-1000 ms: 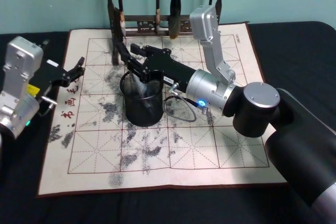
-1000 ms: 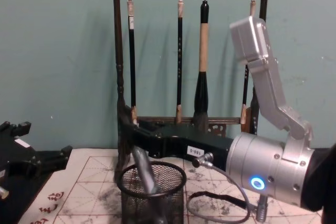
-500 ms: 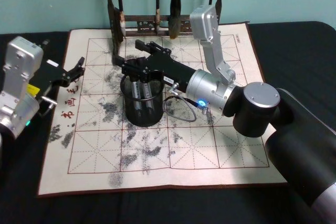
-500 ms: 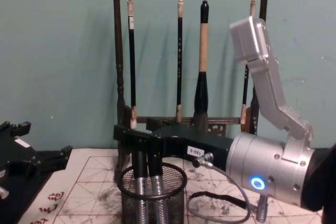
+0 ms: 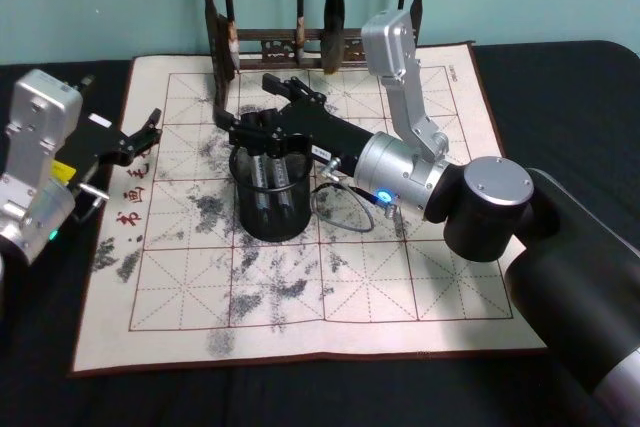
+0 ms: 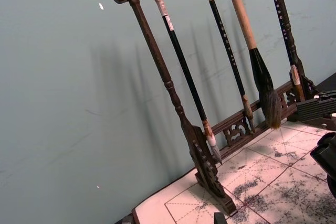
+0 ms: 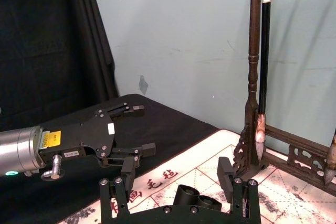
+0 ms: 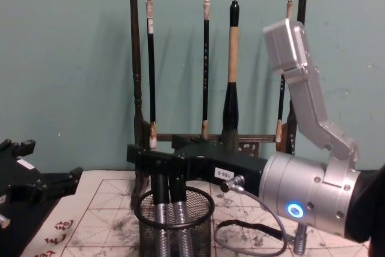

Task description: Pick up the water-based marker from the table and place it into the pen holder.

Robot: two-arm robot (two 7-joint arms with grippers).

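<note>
Black mesh pen holder [image 5: 268, 197] on the desk [image 5: 560, 77] now has two markers [image 5: 267, 192] stood inside, the right gripper [image 5: 262, 139] is seen just above with jaws apart, so little seems left.

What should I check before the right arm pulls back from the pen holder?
1. Markers inside the pen holder: ok, two stand upright in it.
2. Right gripper open: ok, its fingers sit spread on either side of the marker tops.
3. Fingers free of the markers and rim: cannot tell, they sit very close.
4. Pen holder upright on the mat: ok.
5. Left gripper out of the way: ok, open, at the mat's left edge.
</note>
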